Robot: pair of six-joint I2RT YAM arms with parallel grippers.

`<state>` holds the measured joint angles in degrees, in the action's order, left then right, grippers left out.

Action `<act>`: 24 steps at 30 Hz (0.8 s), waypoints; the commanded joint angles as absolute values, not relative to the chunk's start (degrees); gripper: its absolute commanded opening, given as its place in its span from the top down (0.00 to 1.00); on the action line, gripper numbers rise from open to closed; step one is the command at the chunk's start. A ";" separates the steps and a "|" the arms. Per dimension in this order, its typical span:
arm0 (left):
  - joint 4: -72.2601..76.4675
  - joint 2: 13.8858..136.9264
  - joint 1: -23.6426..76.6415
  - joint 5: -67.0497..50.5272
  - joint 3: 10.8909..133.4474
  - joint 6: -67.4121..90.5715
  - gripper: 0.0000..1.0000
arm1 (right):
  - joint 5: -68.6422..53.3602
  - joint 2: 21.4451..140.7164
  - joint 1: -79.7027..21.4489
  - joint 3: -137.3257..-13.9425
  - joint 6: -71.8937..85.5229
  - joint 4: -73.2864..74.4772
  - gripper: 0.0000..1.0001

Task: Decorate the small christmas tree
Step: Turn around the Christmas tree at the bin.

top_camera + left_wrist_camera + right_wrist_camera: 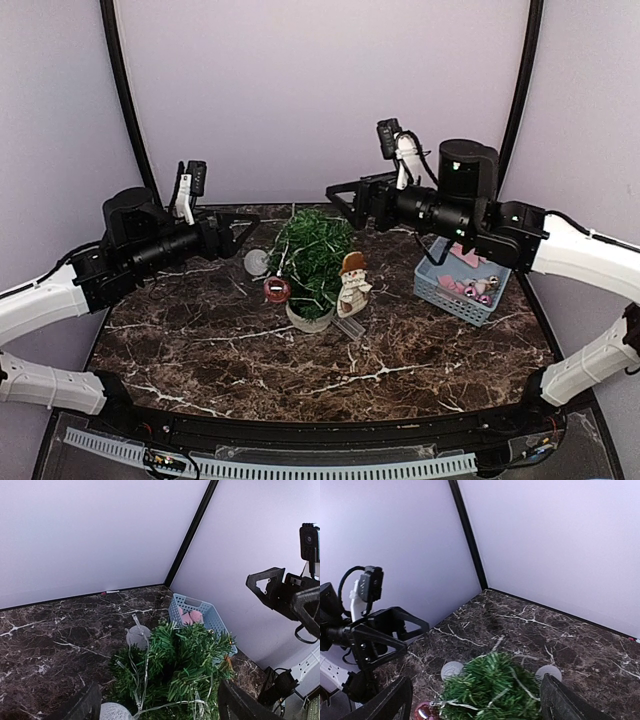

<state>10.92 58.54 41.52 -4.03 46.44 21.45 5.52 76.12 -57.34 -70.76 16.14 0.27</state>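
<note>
Tabletop (440, 350): dark marble with white veins; plain lilac walls (320, 90) behind.
Small christmas tree (312, 255): upright in a pale pot (308, 318) near the table's middle, between the two arms; pale wire strands (145, 672) draped through the branches.
Red bauble (276, 289): at the tree's lower left edge; hung or merely leaning, cannot tell.
White ball (256, 262): just beside the tree, on its left.
Figurine (352, 283): standing just right of the pot.
Blue basket (462, 282): right of the tree, apart from it, pink pieces (462, 258) inside.
Left gripper (245, 235): fingers spread wide, empty, near the tree's upper left.
Right gripper (342, 205): fingers spread wide, empty, above and right of the tree's top.
Step in hand: likely fetching another ornament, since nothing is held.
Doing it well: probably right arm to the basket, being nearest; close on one piece only; come down onto an outer branch clear of the wire; keep the left arm back from the tree top; avoid nudging the pot.
</note>
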 commanded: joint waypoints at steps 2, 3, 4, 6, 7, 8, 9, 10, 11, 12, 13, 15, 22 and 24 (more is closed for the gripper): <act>1.75 55.39 38.53 -3.81 47.09 22.69 0.16 | 6.89 71.32 -48.24 -66.22 20.13 3.73 0.10; 1.23 54.81 38.11 -3.37 46.57 23.03 0.16 | 5.87 70.69 -46.19 -65.07 21.18 3.77 0.10; 0.57 54.39 38.04 -3.00 45.41 23.93 0.16 | 4.79 70.05 -44.18 -63.72 22.23 3.75 0.10; -1.36 52.75 37.88 -1.27 42.95 25.88 0.16 | 2.78 69.00 -39.84 -61.03 24.40 3.30 0.10; -1.86 51.27 37.81 0.87 40.99 26.47 0.16 | 1.80 68.69 -37.77 -59.44 25.49 2.80 0.11; -1.89 50.42 37.80 2.22 39.79 27.51 0.16 | 0.68 68.34 -35.59 -57.88 27.10 2.04 0.11; -1.86 48.60 37.84 2.78 37.41 28.08 0.16 | -0.56 68.11 -33.54 -56.06 28.61 0.91 0.12; -1.85 47.76 37.86 3.60 36.33 29.17 0.16 | -2.66 68.04 -31.56 -54.24 30.14 -0.44 0.12; -1.85 46.22 37.81 3.86 34.22 29.75 0.17 | -4.38 68.14 -30.00 -52.37 31.68 -2.53 0.13; -1.80 45.04 37.80 4.06 33.33 30.77 0.17 | -6.24 68.47 -28.78 -50.46 33.06 -4.57 0.13; -1.73 44.58 37.80 4.10 31.69 31.25 0.17 | -7.76 69.06 -28.21 -48.98 34.03 -6.46 0.14; -0.73 43.95 37.83 3.49 29.53 32.20 0.19 | -9.91 71.23 -28.13 -46.83 35.61 -9.43 0.19; 5.60 44.56 38.16 -2.72 21.12 33.08 0.31 | -18.27 82.24 -30.44 -43.35 42.27 -21.31 0.41; 6.85 43.79 38.55 -2.59 18.66 33.72 0.33 | -18.68 85.30 -31.72 -43.77 43.08 -23.32 0.45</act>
<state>2.46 44.93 38.09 -0.23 22.72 32.34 -14.28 81.65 -29.45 -43.75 39.29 -13.54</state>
